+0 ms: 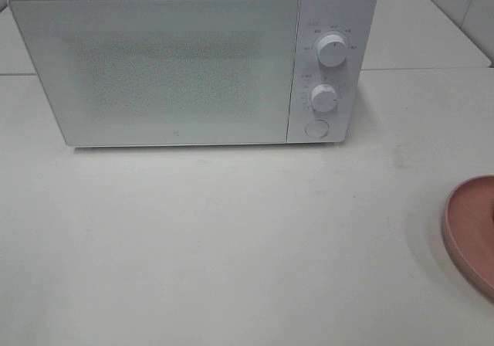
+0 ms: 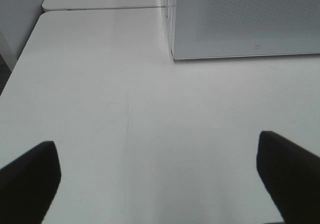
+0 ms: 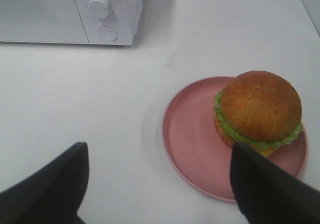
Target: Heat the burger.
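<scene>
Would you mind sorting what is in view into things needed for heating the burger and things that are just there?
Needed for the job:
- burger, sitting on the pink plate
- microwave, door closed
- left gripper and right gripper, both open and empty

Just there:
- white table; nothing else lies about

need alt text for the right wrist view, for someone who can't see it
A burger sits off-centre on a pink plate on a white table, with the open right end effector hovering over the table beside the plate, empty. A white microwave stands further back, door closed, a knob and round button on its panel.
</scene>
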{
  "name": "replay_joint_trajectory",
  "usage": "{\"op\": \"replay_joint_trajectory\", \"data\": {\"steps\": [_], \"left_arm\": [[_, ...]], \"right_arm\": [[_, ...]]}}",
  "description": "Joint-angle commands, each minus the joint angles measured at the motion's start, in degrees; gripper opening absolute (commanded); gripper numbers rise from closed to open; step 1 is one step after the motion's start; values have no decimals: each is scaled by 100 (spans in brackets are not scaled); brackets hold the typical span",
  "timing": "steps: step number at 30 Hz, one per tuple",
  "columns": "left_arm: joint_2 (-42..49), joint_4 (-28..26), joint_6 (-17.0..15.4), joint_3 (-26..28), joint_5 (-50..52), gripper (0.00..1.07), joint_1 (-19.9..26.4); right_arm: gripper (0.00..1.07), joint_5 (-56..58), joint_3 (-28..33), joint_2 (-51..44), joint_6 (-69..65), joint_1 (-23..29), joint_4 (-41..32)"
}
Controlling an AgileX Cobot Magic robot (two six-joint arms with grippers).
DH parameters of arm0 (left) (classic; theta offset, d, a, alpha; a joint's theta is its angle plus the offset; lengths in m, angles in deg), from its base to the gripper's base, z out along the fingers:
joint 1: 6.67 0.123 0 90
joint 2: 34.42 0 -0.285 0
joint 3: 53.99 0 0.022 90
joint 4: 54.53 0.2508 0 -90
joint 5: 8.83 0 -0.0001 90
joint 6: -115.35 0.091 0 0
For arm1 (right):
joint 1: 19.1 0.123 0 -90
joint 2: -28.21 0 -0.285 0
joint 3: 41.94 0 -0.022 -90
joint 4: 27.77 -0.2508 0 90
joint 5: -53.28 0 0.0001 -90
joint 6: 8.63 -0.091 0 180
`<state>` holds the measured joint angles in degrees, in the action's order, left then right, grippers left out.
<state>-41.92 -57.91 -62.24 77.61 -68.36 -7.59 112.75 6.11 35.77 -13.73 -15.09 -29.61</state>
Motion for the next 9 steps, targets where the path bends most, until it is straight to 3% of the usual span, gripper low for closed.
{"op": "replay_joint_trajectory", "data": {"steps": [1, 9], "left_arm": [[143, -40, -6, -17, 6, 101, 17], [143, -40, -6, -17, 6, 101, 17]], "right_arm": [[75, -6, 11, -97, 34, -46, -11], [75, -6, 11, -97, 34, -46, -11]]}}
